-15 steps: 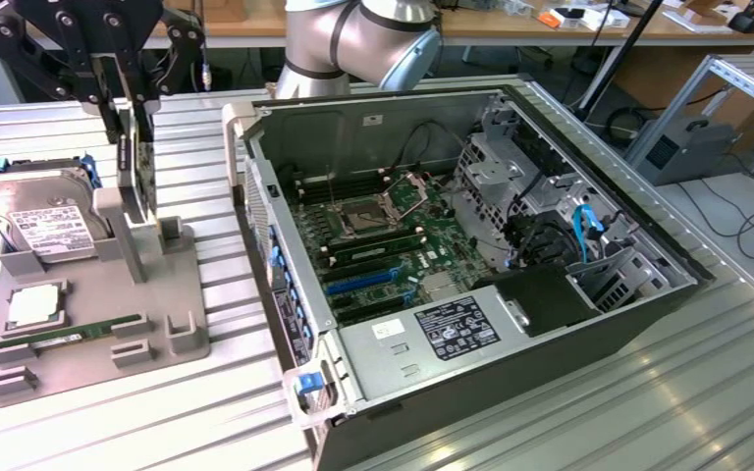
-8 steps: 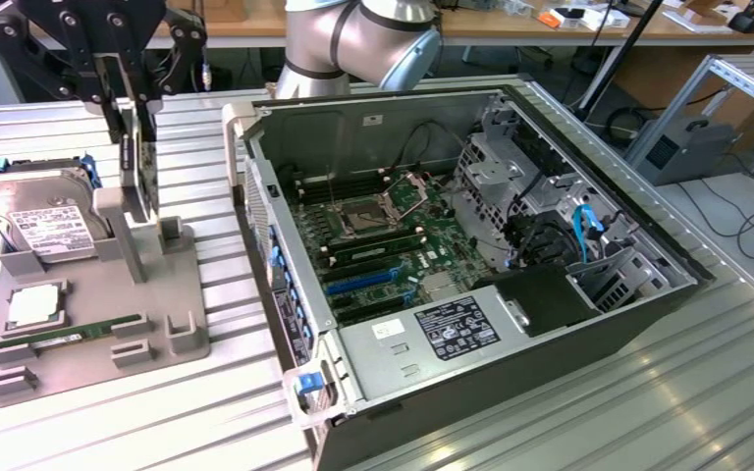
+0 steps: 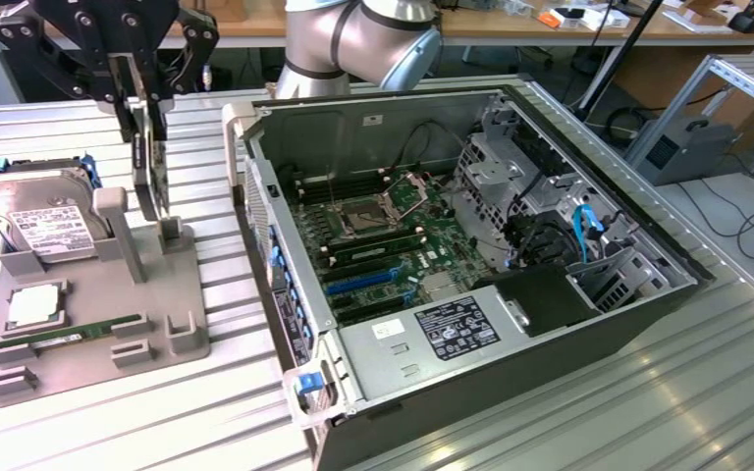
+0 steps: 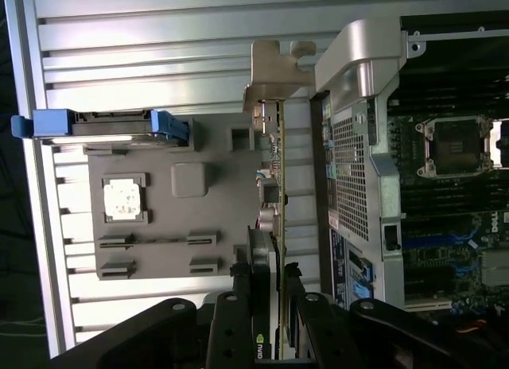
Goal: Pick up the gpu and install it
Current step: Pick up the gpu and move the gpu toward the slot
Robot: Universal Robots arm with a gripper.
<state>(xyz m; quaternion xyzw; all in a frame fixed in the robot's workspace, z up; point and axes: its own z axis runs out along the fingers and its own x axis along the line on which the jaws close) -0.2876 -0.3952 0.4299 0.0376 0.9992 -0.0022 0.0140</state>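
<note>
Fingers pinch the gpu upright between them, beside the computer case.

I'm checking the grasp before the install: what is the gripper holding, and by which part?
The gripper holds the gpu, pinched across its two flat faces at the card's upper edge; the card hangs upright below the fingers.
</note>
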